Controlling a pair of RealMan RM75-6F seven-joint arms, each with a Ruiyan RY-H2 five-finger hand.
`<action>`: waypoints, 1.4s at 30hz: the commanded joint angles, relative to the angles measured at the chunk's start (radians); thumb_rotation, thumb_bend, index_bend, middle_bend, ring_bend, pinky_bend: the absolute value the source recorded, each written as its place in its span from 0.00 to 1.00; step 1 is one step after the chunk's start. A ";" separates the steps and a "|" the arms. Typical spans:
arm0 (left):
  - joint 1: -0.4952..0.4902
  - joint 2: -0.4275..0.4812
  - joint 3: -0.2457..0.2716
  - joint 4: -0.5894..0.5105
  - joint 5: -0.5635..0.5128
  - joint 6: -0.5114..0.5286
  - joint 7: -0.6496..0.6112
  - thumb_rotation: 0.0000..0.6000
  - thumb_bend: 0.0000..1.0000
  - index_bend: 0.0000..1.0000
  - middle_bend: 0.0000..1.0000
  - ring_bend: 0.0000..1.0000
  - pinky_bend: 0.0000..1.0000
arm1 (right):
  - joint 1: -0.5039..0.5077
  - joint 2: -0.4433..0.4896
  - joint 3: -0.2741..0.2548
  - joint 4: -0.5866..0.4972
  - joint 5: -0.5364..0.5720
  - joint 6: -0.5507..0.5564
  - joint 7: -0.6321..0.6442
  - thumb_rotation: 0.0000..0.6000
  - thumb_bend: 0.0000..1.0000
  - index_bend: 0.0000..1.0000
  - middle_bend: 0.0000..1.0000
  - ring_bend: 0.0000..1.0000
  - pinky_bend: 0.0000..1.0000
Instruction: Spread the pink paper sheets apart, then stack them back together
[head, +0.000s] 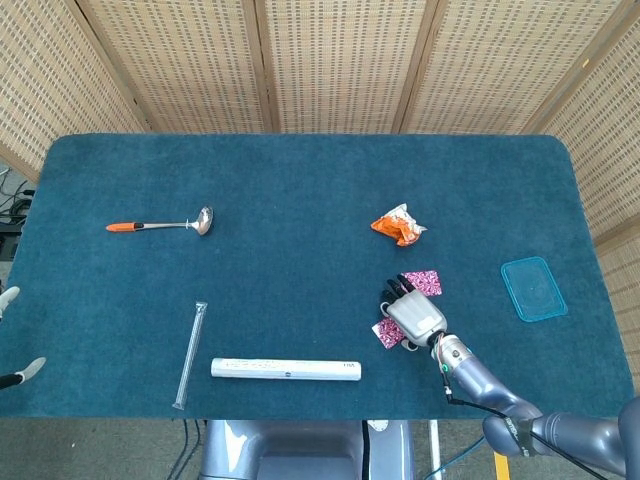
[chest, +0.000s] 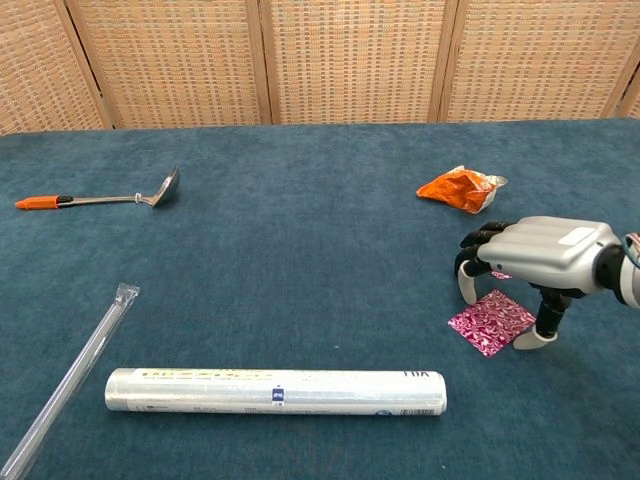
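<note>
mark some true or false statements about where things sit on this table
1. The right hand arches over a pink paper sheet. True.
2. The ladle lies beside the teal lid. False: they lie at opposite ends of the table.
3. The foil roll stands upright. False: it lies flat near the front edge.
4. The orange wrapper lies farther back than the right hand. True.
5. A second pink sheet shows beyond the hand. True.
</note>
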 joint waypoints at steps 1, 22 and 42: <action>0.000 -0.001 0.000 0.002 0.000 0.000 -0.001 0.95 0.00 0.10 0.00 0.00 0.00 | -0.001 -0.002 0.000 0.003 -0.001 0.001 0.001 1.00 0.24 0.38 0.20 0.00 0.00; -0.003 0.000 -0.002 0.001 0.005 0.000 -0.002 0.95 0.00 0.10 0.00 0.00 0.00 | -0.004 0.006 0.008 -0.007 -0.005 0.013 0.005 1.00 0.36 0.46 0.22 0.00 0.00; -0.003 0.003 -0.003 -0.001 0.008 0.004 -0.004 0.95 0.00 0.10 0.00 0.00 0.00 | 0.037 0.039 0.104 -0.011 0.116 0.016 -0.002 1.00 0.36 0.46 0.22 0.00 0.00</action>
